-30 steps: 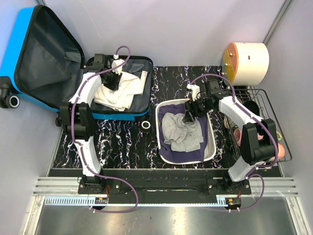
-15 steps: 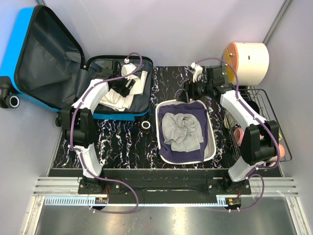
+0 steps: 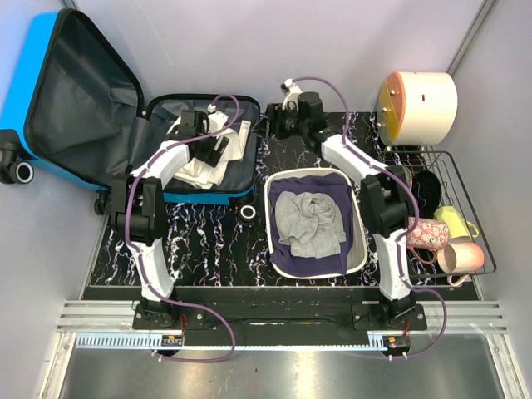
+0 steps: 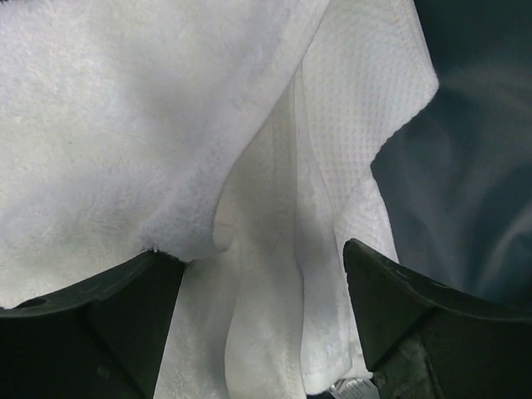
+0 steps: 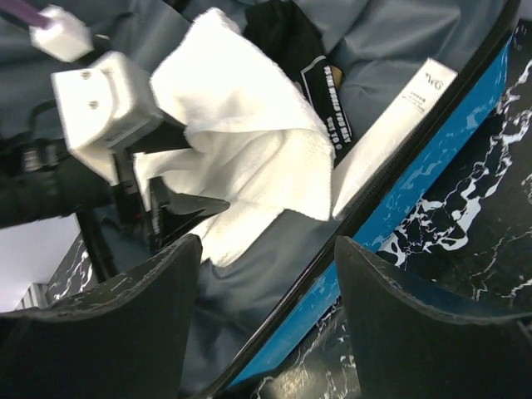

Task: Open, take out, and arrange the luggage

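One blue suitcase point(image 3: 83, 100), two robot arms point(image 3: 143, 218) point(image 3: 384, 208), one white basin point(image 3: 361, 245) holding one grey cloth point(image 3: 309, 220) and one purple cloth point(image 3: 309, 263), one wire rack point(image 3: 465, 166) with three mugs point(image 3: 426, 233) point(image 3: 455, 219) point(image 3: 460, 258) and one black bowl point(image 3: 424, 184), suitcase wheels, one cream drum point(image 3: 420, 104).

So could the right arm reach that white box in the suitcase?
Probably yes: the white box lies uncovered along the suitcase rim nearest that arm, whose jaws are open. The left arm is close.

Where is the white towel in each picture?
Top external: white towel in the luggage, upper left of middle.
Left wrist: towel fills the picture's left and middle.
Right wrist: towel upper middle.
Shared landmark: the luggage's grey lining beside it.
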